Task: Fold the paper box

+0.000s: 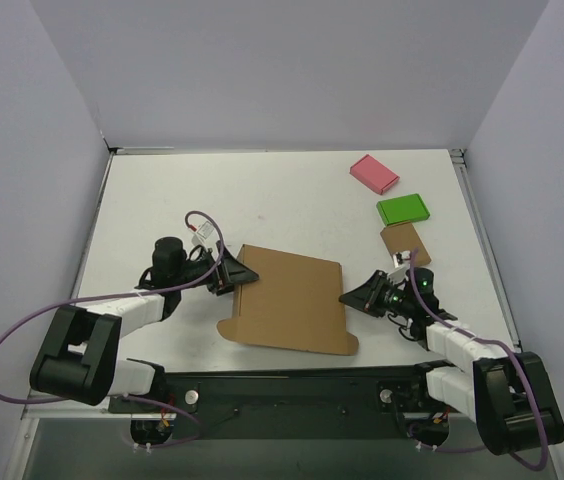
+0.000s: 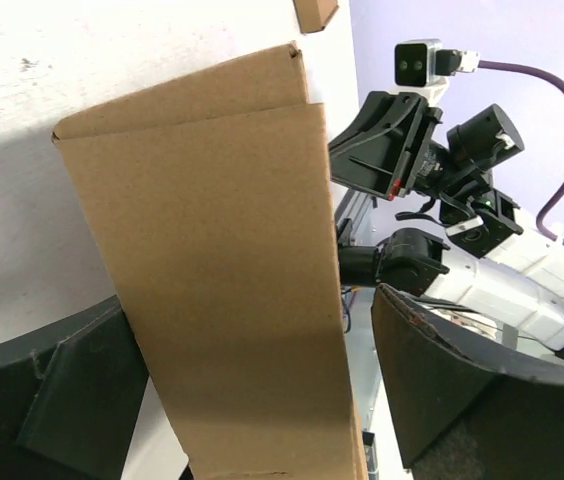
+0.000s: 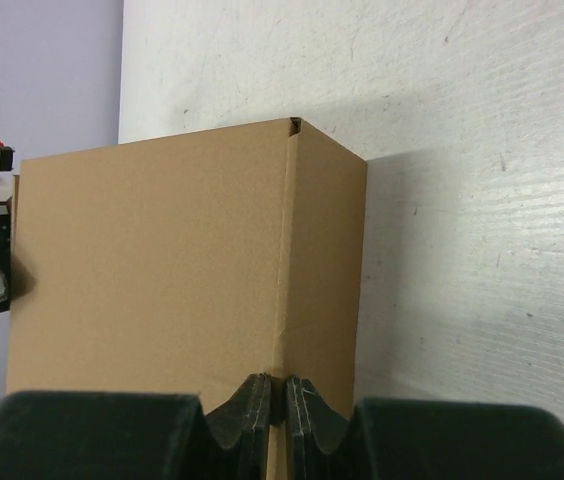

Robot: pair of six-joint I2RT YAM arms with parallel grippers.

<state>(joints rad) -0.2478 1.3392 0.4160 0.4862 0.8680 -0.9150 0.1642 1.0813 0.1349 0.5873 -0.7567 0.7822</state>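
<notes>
Cardboard: I see the paper box [image 1: 287, 300] skewed, long axis seemingly left-right, on the white table [image 1: 212, 190] between lavender walls [image 1: 292, 60]; left gripper [image 1: 224, 272] agape, right gripper [image 1: 347, 298] pressed together.

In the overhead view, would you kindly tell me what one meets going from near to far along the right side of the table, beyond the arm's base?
right gripper → small brown block → green block → pink block
</notes>
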